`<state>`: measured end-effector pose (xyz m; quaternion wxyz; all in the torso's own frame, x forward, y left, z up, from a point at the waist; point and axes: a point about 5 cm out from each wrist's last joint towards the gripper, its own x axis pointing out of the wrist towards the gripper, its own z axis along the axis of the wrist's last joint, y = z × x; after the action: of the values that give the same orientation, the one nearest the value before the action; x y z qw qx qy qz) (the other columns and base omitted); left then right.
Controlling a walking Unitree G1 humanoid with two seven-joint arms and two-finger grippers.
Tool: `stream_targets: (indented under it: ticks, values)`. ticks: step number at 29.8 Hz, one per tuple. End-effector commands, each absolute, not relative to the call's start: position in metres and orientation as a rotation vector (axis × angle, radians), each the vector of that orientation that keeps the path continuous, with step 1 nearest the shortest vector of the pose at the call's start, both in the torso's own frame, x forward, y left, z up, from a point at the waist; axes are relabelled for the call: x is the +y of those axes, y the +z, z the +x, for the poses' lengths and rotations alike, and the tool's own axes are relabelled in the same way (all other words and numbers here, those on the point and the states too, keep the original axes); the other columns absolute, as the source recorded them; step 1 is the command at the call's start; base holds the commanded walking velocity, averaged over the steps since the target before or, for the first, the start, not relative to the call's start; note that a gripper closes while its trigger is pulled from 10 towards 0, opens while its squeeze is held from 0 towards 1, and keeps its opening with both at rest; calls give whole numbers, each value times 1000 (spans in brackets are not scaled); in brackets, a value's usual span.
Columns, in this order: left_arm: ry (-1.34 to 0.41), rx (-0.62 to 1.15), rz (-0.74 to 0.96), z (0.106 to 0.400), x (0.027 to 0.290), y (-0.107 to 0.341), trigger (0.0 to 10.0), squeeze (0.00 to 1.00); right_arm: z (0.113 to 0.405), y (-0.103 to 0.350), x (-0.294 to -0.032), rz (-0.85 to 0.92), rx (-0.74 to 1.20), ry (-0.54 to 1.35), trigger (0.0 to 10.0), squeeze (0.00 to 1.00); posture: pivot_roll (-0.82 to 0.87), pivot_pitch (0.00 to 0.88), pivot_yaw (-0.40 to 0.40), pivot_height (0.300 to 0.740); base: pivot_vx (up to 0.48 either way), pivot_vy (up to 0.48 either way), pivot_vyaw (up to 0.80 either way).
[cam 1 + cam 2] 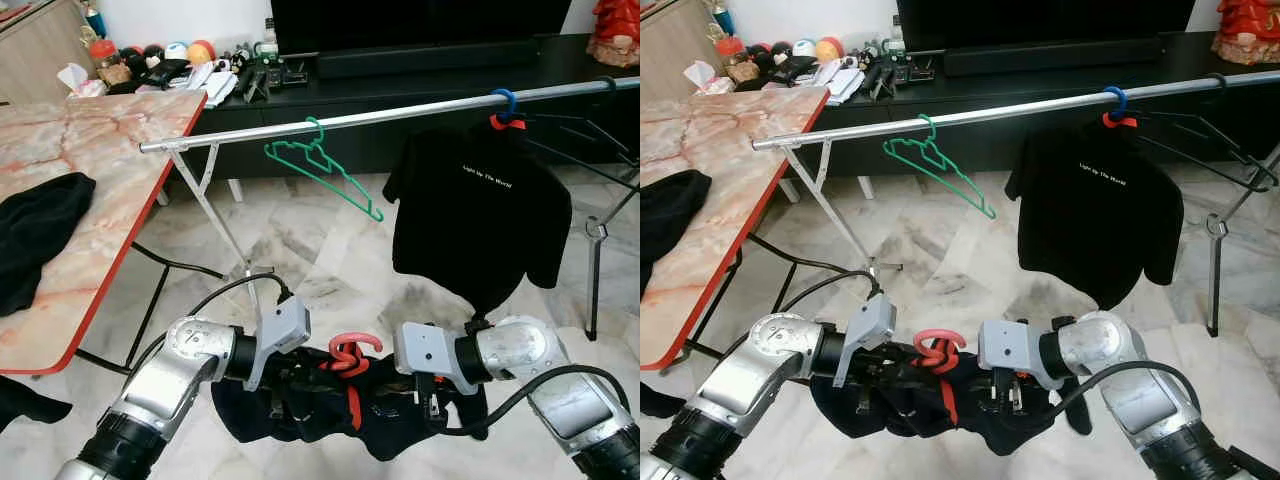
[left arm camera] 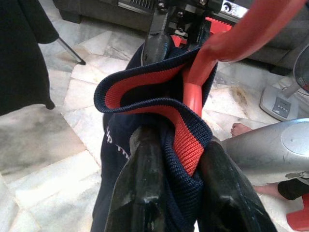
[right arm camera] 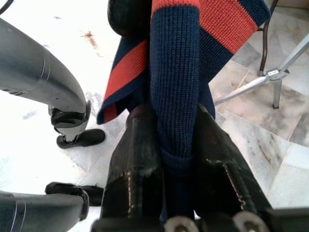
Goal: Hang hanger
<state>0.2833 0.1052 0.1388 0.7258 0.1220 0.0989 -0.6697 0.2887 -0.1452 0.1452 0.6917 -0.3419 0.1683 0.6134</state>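
1. The red hanger, dressed in a navy shirt with red stripes, is held low between both arms, well below the rail.
2. Left claw and right claw are each clamped on the knit collar.
3. Carrying step, probably; next a lift is needed so the hook clears the rail between the green hanger and black tee.

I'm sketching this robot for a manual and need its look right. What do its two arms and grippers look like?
Both arms are rounded silver metal with ribbed black joint collars and grey box-shaped wrist housings. A black cable loops from each housing back along its arm. The left gripper and the right gripper each have two long, glossy black fingers with scuffed surfaces. No markings are legible.
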Motion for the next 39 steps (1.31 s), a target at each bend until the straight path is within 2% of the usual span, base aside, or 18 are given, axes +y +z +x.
stream_targets:
  ticks: [1, 2, 3, 4, 21, 26, 31, 32, 33, 34, 35, 39]
  values:
    - [-1487, 284, 245, 277, 111, 128, 0, 0, 297, 160, -144, -782, 305, 1324, 10000, 0, -79, 70, 98, 740, 0, 0, 0]
    - [-1476, 288, 243, 277, 112, 127, 0, 0, 296, 159, -144, -771, 310, 1335, 10000, 725, -79, 62, 95, 740, 0, 0, 0]
    - [-1473, 289, 243, 277, 113, 127, 0, 0, 296, 159, -144, -766, 309, 1338, 10000, 725, -79, 62, 95, 740, 0, 0, 0]
    - [-1470, 290, 240, 277, 114, 126, 0, 0, 296, 159, -145, -760, 310, 1338, 10000, 1000, -79, 53, 92, 740, 0, 0, 0]
    - [-1331, 337, 277, 283, 132, 108, 0, 0, 296, 162, -148, -788, 331, 1398, 10000, 1000, -82, 0, 78, 740, 0, 0, 0]
    - [-1207, 381, 285, 282, 145, 84, 0, 0, 307, 177, -155, -781, 251, 1274, 10000, 1000, -92, 0, 79, 740, 0, 0, 0]
    - [-1027, 377, 303, 284, 155, 68, 0, 0, 318, 190, -167, -615, 136, 1082, 10000, 1000, -81, 0, 74, 740, 0, 0, 0]
    - [-942, 375, 314, 286, 160, 64, 0, 0, 319, 187, -171, -563, 124, 1019, 10000, 804, -73, 0, 68, 740, 0, 0, 0]
    - [-884, 377, 321, 287, 163, 61, 0, 0, 319, 181, -175, -537, 127, 977, 10000, 224, -68, 0, 66, 740, 0, 0, 0]
    - [-817, 374, 328, 289, 167, 58, 0, 0, 320, 173, -179, -493, 145, 928, 10000, 0, -66, 0, 65, 740, 0, 0, 0]
    - [-764, 370, 329, 290, 170, 56, 824, 0, 320, 165, -183, -452, 164, 884, 10000, 0, -63, 0, 63, 740, 0, 0, 0]
    - [-764, 370, 329, 290, 170, 56, 824, 0, 320, 165, -183, -452, 164, 884, 10000, 0, -63, 0, 63, 740, 0, 0, 0]
